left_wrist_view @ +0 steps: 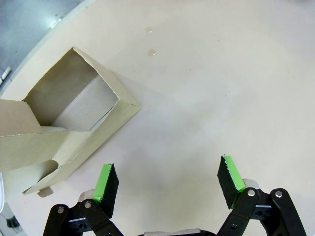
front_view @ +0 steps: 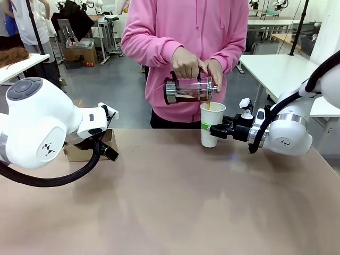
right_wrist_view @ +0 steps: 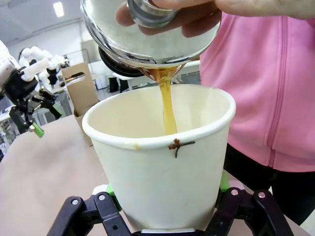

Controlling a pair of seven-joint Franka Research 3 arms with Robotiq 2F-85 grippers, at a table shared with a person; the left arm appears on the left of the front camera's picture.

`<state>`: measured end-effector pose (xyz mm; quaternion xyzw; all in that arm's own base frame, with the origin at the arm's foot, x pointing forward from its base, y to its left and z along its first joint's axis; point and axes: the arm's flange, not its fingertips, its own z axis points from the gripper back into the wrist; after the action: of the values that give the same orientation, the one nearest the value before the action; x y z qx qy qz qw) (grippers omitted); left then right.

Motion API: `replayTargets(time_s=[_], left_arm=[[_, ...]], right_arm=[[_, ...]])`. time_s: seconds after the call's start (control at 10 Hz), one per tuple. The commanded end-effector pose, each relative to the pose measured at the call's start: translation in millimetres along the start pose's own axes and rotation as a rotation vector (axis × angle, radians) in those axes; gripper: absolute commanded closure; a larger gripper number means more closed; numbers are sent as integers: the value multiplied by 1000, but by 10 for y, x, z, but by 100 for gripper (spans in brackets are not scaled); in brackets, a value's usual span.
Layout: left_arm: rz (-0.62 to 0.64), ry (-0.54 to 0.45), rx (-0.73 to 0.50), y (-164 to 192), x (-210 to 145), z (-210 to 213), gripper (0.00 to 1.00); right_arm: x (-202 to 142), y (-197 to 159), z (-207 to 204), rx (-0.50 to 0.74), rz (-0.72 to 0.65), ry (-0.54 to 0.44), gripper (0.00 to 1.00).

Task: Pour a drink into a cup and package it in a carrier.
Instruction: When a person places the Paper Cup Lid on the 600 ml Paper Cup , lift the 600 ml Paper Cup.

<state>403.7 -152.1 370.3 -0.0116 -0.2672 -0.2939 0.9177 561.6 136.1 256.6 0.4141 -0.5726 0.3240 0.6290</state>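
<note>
A person in a pink top tilts a glass press pot (front_view: 188,90) with both hands, and the brown drink (right_wrist_view: 169,105) runs in a thin stream into the white paper cup (front_view: 212,123). My right gripper (front_view: 214,129) is shut on the cup (right_wrist_view: 162,162) at mid height, with green pads (right_wrist_view: 111,192) on either side, holding it upright on the table. The brown cardboard carrier (front_view: 79,151) lies at the table's left. My left gripper (left_wrist_view: 167,182) hangs open above bare table just beside the carrier (left_wrist_view: 64,123), with nothing between its fingers. From the front, the left gripper (front_view: 110,151) shows against the carrier.
The person stands close at the far edge of the tan table (front_view: 170,202). A few small drops (left_wrist_view: 152,51) lie on the table near the carrier. White tables (front_view: 276,69) and other equipment stand farther back.
</note>
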Motion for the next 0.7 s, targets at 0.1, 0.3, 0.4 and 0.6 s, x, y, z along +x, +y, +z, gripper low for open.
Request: replayTargets(time_s=[0.1,0.3,0.4,0.6], left_arm=[[1,-1,-2,0,-1,3,0],[1,-1,-2,0,-1,3,0],[1,-1,-2,0,-1,3,0],[1,-1,-2,0,-1,3,0]], right_arm=[[39,42,-8,-7,-6,-11,20],[39,42,-8,-7,-6,-11,20],[39,42,-8,-7,-6,-11,20],[39,42,-8,-7,-6,-11,20]])
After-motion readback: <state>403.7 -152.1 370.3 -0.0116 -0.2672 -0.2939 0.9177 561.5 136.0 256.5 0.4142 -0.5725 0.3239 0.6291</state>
